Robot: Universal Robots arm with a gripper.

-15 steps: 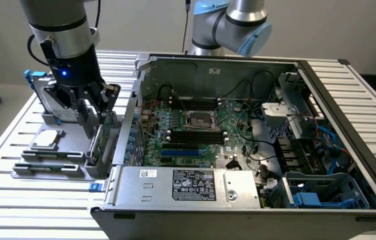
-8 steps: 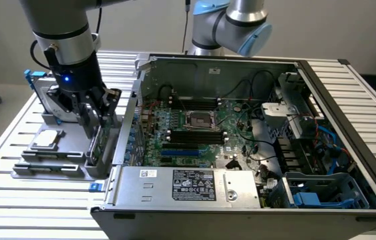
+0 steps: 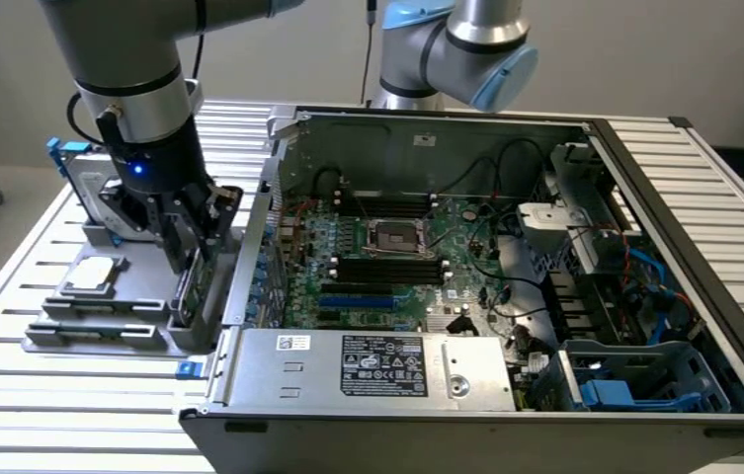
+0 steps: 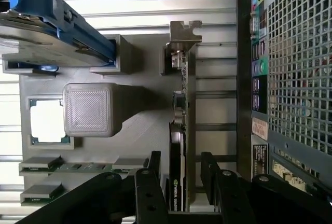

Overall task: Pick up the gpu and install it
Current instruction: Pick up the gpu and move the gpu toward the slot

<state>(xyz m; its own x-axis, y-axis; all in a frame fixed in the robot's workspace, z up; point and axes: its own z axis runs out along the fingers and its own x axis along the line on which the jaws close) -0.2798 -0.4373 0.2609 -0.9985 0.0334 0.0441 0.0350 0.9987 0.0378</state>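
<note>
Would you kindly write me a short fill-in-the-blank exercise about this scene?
1. The pincer stands ___, straddling the graphics card.
2. The card stands on edge in the ___ holder.
3. The hard drive has a ___ frame.
Missing words: open; grey; blue.

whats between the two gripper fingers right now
The gpu, standing on edge in its gray holder, lies between the fingers of the open gripper, with a gap on each side. The wrist view shows this.
</note>
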